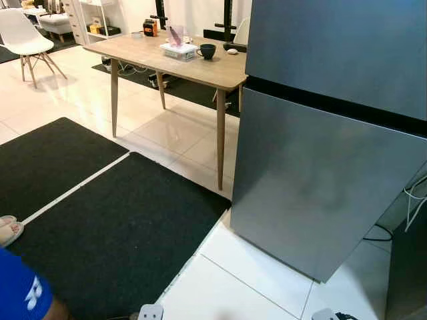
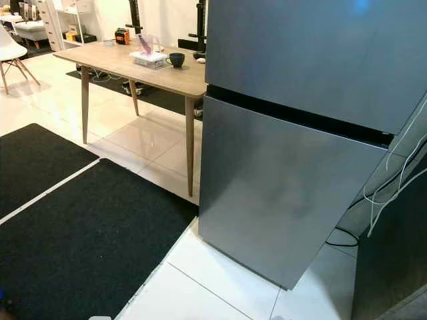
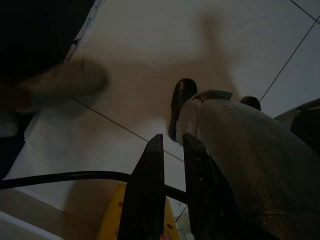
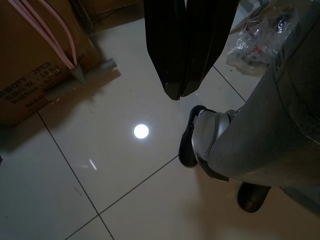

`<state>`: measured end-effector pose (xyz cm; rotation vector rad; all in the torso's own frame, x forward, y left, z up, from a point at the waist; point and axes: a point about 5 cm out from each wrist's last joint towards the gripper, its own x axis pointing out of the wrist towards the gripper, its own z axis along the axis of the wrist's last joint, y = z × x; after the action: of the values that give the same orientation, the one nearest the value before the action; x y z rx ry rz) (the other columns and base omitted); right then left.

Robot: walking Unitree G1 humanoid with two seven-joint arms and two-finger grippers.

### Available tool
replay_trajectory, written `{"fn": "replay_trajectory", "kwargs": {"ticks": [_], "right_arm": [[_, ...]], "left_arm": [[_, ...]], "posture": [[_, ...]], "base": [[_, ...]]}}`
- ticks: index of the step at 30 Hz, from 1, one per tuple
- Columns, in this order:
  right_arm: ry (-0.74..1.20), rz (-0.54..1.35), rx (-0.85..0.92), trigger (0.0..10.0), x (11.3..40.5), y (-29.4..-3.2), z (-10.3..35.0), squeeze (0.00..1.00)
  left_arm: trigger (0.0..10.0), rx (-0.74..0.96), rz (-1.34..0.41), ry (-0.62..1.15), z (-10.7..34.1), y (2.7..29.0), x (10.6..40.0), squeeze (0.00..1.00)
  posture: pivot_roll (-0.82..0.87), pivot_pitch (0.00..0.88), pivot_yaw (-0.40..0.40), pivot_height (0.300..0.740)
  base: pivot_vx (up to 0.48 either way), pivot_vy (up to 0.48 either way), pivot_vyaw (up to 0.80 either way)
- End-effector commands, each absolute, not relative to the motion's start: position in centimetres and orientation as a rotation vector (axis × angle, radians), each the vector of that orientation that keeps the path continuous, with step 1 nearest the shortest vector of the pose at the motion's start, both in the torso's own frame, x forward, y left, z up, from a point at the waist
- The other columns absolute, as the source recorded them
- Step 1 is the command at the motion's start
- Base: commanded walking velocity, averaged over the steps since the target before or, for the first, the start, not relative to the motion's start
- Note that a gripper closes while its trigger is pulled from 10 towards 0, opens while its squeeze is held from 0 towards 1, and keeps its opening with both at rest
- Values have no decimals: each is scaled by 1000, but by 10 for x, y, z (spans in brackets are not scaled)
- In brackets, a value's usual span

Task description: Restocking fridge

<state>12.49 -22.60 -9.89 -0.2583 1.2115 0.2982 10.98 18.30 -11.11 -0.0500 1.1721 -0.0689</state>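
A tall grey fridge (image 1: 320, 180) stands on the right with both doors closed, a black seam between the upper and lower door. My left gripper (image 3: 172, 142) hangs idle over the white floor tiles beside my leg, its black fingers nearly together with nothing between them. On the other side my right gripper (image 4: 177, 95) also hangs down, shut and holding nothing, above my foot (image 4: 205, 140).
A wooden table (image 1: 153, 57) left of the fridge carries a dark cup (image 1: 207, 51) and a clear box (image 1: 179, 51). Black mats (image 1: 120, 233) cover the floor. A person's foot (image 1: 8, 230) and blue sleeve (image 1: 20, 293) are at lower left. Cables (image 2: 393, 180) hang right of the fridge. A cardboard box (image 4: 35, 60) stands nearby.
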Motion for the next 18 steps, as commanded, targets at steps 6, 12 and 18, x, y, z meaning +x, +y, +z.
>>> {"fn": "replay_trajectory", "kwargs": {"ticks": [6, 12, 18], "right_arm": [[1213, 302, -271, 10000, 125, -226, -99, 0], [1214, 304, -273, 10000, 125, -226, -99, 0], [1213, 306, -273, 10000, 125, -226, -99, 0]], "left_arm": [[10000, -34, -93, 1233, -115, 182, 96, 0], [10000, -31, -96, 1231, -115, 182, 97, 0], [10000, -29, -96, 1229, -115, 183, 98, 0]], "posture": [[-87, 0, -52, 740], [-87, 0, -53, 740], [-88, 0, -51, 740]], "base": [[269, 0, 0], [351, 0, 0], [382, 0, 0]]}}
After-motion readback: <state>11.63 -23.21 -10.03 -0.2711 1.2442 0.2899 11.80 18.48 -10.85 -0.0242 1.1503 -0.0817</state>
